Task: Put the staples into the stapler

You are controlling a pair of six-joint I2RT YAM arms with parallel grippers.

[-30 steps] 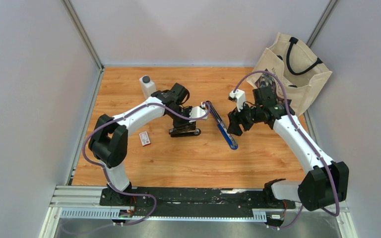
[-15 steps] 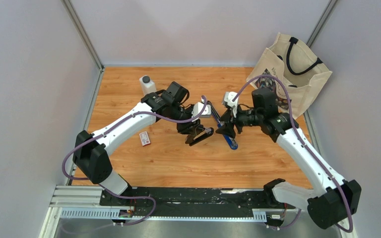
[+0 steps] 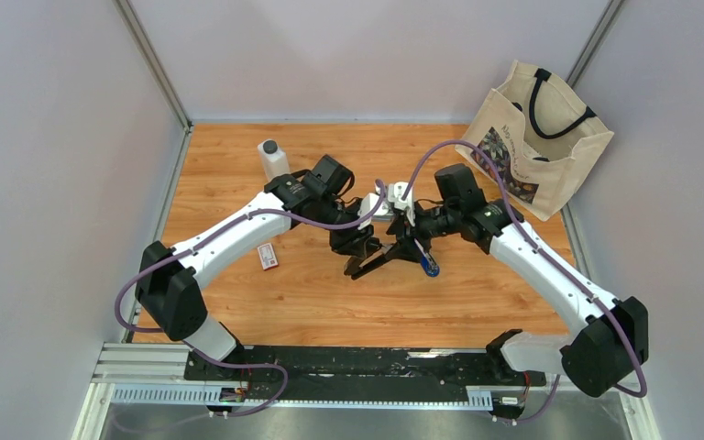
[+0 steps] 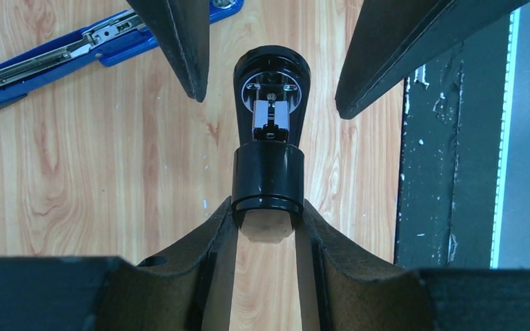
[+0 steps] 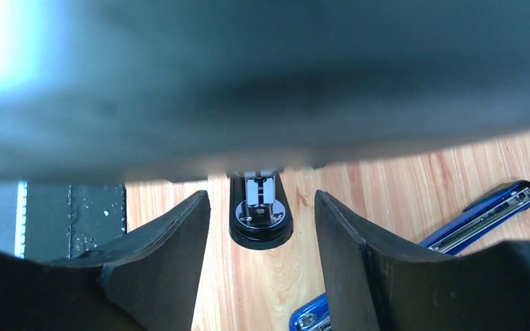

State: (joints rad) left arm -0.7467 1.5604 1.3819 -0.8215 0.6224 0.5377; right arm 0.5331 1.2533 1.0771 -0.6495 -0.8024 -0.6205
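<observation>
My left gripper (image 4: 268,210) is shut on the rear of a black stapler (image 4: 270,138), whose chrome-plated front end points away from the camera. In the top view the black stapler (image 3: 373,262) hangs tilted above the table's middle, under the left gripper (image 3: 353,240). My right gripper (image 5: 261,200) is open, its fingers (image 5: 172,255) standing either side of the black stapler's tip (image 5: 261,219) without touching it. A blue stapler (image 3: 424,261) lies opened flat on the wood just right of them. The staples box (image 3: 267,256), white and red, lies on the table to the left.
A white bottle (image 3: 273,159) stands at the back left. A beige tote bag (image 3: 536,137) leans in the back right corner. The black rail (image 3: 367,362) runs along the near edge.
The left arm has lifted the black stapler off the table and swung it right. The right gripper has moved left to the stapler's tip, its jaws a little narrower.
</observation>
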